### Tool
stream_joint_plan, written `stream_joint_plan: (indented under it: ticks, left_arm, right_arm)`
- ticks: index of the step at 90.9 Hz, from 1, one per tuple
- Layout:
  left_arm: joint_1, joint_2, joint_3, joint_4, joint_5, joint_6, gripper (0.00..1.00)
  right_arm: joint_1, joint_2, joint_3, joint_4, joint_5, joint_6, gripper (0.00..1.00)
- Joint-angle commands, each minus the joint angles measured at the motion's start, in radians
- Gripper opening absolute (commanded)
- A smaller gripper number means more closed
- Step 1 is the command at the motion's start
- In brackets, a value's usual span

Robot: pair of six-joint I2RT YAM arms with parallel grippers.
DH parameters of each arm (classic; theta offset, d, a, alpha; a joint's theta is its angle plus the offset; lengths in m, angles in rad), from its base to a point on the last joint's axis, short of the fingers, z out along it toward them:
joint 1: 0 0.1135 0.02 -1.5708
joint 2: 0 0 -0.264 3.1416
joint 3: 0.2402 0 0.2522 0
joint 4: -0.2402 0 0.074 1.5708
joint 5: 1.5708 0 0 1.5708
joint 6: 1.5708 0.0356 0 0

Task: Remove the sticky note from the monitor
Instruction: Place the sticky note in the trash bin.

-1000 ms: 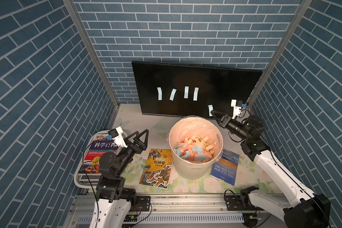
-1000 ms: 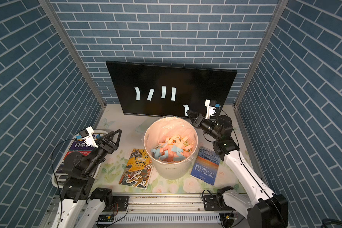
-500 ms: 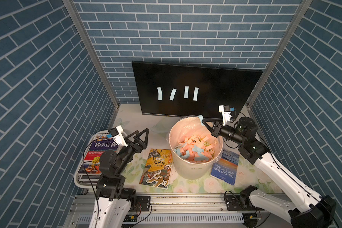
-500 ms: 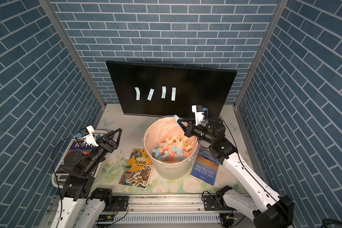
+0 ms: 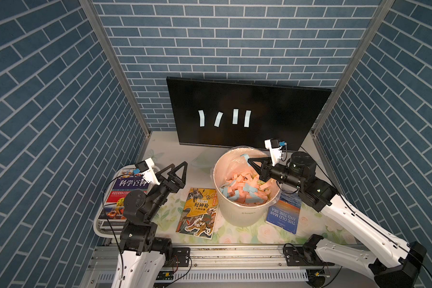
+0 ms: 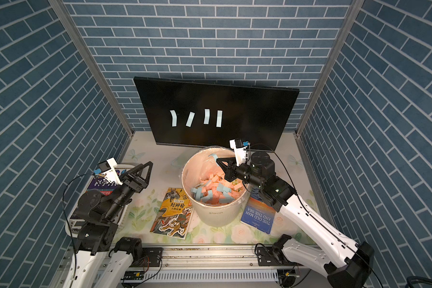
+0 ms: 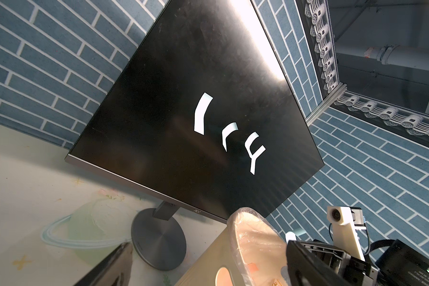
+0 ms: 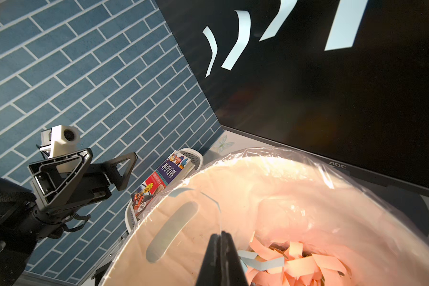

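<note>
The right gripper (image 5: 249,161) is clamped shut on a pale blue sticky note (image 5: 244,157), holding it over the mouth of the white bin (image 5: 242,214), just in front of the monitor (image 5: 279,112) at the back of the desk (image 5: 165,149). Four more pale notes (image 5: 201,118) are stuck in a row on the monitor. The left gripper (image 5: 178,165) hangs wide open and empty near the basket of books (image 5: 98,227).

One monitor (image 5: 272,112), four sticky notes (image 5: 201,118) on it, one bin (image 5: 245,214), three books (image 5: 198,214), one basket (image 5: 97,228).

White arm links (image 5: 354,219) — black joints (image 5: 317,193), white camera mounts (image 5: 149,170)
</note>
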Motion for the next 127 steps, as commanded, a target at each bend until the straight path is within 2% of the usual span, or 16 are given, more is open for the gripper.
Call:
stream_joint_plan:
  ticks: [1, 28, 56, 127]
  left_arm:
    - [-0.003, -0.014, 0.023, -0.016, 0.011, 0.022, 1.00]
    - [-0.003, -0.024, 0.022, -0.022, 0.004, 0.024, 1.00]
    - [-0.003, -0.033, 0.021, -0.029, -0.002, 0.027, 1.00]
    - [-0.003, 0.023, -0.019, 0.072, 0.025, -0.007, 1.00]
  right_arm:
    - [0.034, 0.001, 0.040, -0.052, 0.083, -0.070, 0.00]
    - [0.105, 0.027, 0.080, -0.114, 0.178, -0.108, 0.01]
    - [0.133, 0.034, 0.092, -0.121, 0.225, -0.120, 0.14]
    - [0.139, -0.020, 0.058, -0.085, 0.209, -0.128, 0.28]
